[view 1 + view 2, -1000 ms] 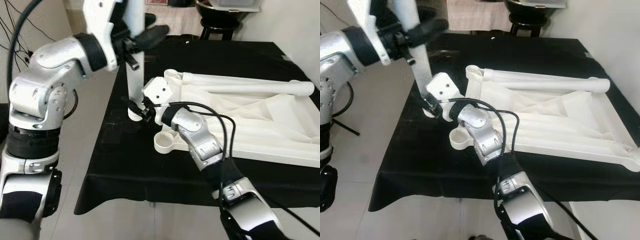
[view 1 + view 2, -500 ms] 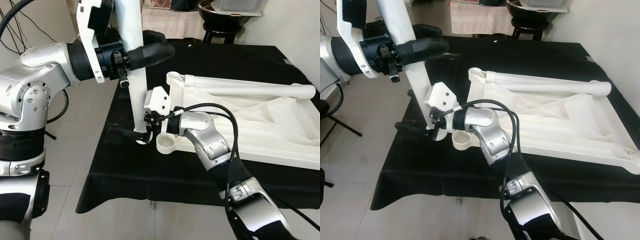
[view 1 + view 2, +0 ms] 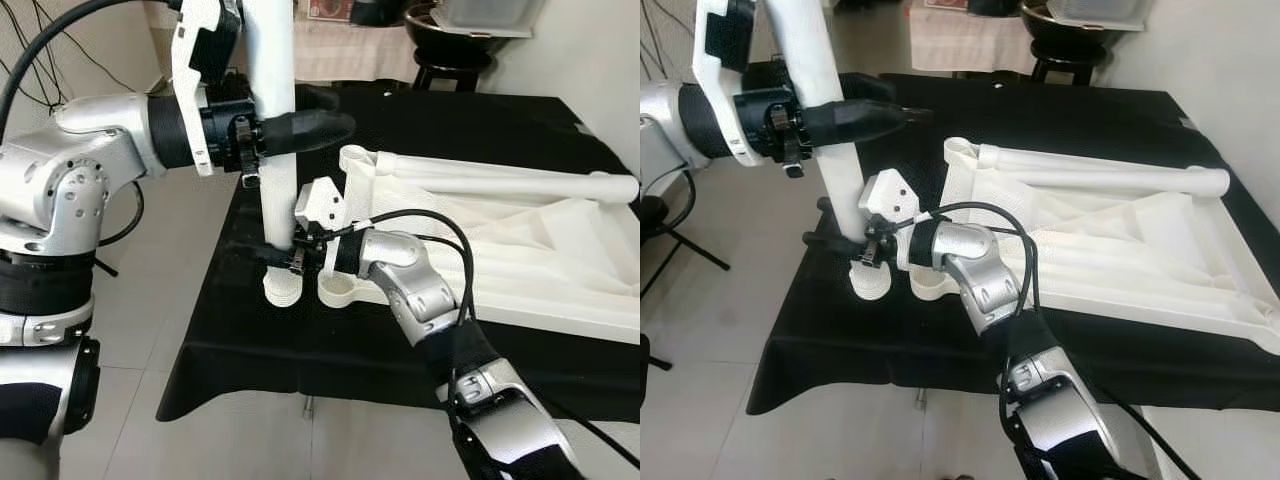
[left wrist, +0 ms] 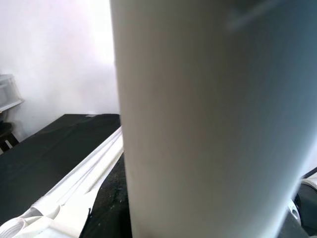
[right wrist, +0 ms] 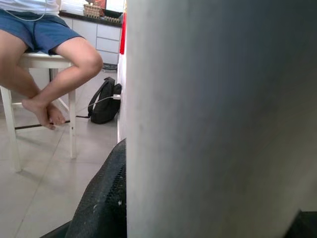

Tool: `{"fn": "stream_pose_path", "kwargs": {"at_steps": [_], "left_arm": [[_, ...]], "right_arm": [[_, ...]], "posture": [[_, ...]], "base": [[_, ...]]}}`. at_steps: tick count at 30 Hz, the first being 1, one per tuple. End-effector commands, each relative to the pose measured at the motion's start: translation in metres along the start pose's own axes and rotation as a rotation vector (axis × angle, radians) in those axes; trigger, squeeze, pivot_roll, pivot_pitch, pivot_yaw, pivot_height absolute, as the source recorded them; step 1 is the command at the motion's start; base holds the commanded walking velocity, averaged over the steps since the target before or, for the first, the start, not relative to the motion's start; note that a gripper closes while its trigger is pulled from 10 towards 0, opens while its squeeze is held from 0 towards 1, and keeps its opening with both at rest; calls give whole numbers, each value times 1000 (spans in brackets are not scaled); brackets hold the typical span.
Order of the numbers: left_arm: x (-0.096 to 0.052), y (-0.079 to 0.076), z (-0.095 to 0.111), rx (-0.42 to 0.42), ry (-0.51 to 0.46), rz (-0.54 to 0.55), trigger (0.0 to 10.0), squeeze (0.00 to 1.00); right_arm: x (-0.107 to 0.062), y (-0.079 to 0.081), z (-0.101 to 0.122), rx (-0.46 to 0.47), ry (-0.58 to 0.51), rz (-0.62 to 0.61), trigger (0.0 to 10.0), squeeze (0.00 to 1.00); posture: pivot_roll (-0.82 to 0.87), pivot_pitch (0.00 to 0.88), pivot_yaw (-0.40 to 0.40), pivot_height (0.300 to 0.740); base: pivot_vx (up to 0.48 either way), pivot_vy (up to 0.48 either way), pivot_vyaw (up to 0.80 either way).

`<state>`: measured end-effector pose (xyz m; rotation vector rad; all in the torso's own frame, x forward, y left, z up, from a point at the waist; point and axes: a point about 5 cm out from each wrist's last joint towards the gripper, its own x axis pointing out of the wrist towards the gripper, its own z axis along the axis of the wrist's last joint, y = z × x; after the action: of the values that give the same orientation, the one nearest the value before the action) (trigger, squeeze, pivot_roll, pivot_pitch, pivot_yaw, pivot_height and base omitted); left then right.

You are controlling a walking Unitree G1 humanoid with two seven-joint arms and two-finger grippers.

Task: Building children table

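Both pincers clamp the upright white plastic tube leg [image 3: 275, 150], left pincer [image 3: 300, 130] high, right pincer [image 3: 285, 258] low beside the upturned white tabletop's round socket [image 3: 338, 290]; uneven pulls could tip it off the black-clothed bench [image 3: 250, 330].

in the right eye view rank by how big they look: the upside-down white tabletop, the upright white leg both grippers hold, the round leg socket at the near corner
1. tabletop
2. upright leg, though it stands nearer the camera
3. leg socket
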<state>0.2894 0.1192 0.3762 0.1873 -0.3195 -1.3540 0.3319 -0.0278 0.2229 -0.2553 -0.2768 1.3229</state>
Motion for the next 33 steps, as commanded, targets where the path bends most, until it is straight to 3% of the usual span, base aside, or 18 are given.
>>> {"fn": "stream_pose_path", "kwargs": {"at_steps": [1, 4, 12, 13, 16, 19, 21, 23, 24, 25, 26, 29, 33], "left_arm": [[18, -13, 19, 47, -102, -157, 0, 0], [18, -12, 22, 74, -104, -168, 0, 0], [18, -8, 27, 114, -138, -129, 0, 0], [16, -1, 30, 128, -161, -51, 10000, 1000], [6, 15, 38, 127, -228, 121, 10000, 1000], [-25, 31, 49, 100, -329, 314, 10000, 1000], [-33, 33, 51, 96, -349, 357, 10000, 1000], [-60, 33, 55, 111, -384, 497, 10000, 1000], [-60, 33, 55, 111, -384, 497, 10000, 1000], [-74, 31, 58, 119, -406, 569, 10000, 1000], [-74, 31, 58, 119, -406, 569, 10000, 1000], [-104, 23, 63, 145, -449, 707, 10000, 1000], [-117, 12, 58, 172, -446, 800, 10000, 1000]], "right_arm": [[20, 24, -5, -33, 45, 163, 0, 0], [18, 20, -12, -35, 100, 143, 0, 0], [18, 13, -14, 4, 117, 74, 0, 0], [18, 8, -12, 21, 103, 29, 0, 0], [16, -5, -6, 66, 57, -78, 0, 0], [7, -26, 1, 107, 7, -238, 0, 0], [3, -32, 2, 109, 2, -277, 0, 0], [-9, -47, 4, 112, -3, -379, 0, 0], [-9, -47, 4, 112, -3, -379, 0, 0], [-16, -55, 6, 123, -15, -432, 0, 0], [-16, -55, 6, 123, -15, -432, 0, 0], [-32, -72, 12, 163, -64, -573, 0, 0], [-42, -86, 23, 215, -152, -681, 0, 0]], "posture": [[-168, 23, -66, 740], [-172, 22, -67, 740], [-177, 22, -67, 740], [-179, 25, -69, 740], [-180, 29, -69, 740], [-184, 37, -67, 740], [-184, 41, -68, 740], [-185, 52, -72, 740], [-185, 52, -72, 740], [-184, 53, -76, 740], [-184, 53, -76, 740], [-181, 62, -82, 740], [-180, 72, -91, 740]], "base": [[0, 0, 0], [0, 0, 0], [0, 0, 0], [0, 0, 0], [0, 0, 0], [0, 0, 0], [0, 0, 0], [0, 0, 0], [0, 0, 0], [0, 0, 0], [0, 0, 0], [0, 0, 0], [0, 0, 0]]}}
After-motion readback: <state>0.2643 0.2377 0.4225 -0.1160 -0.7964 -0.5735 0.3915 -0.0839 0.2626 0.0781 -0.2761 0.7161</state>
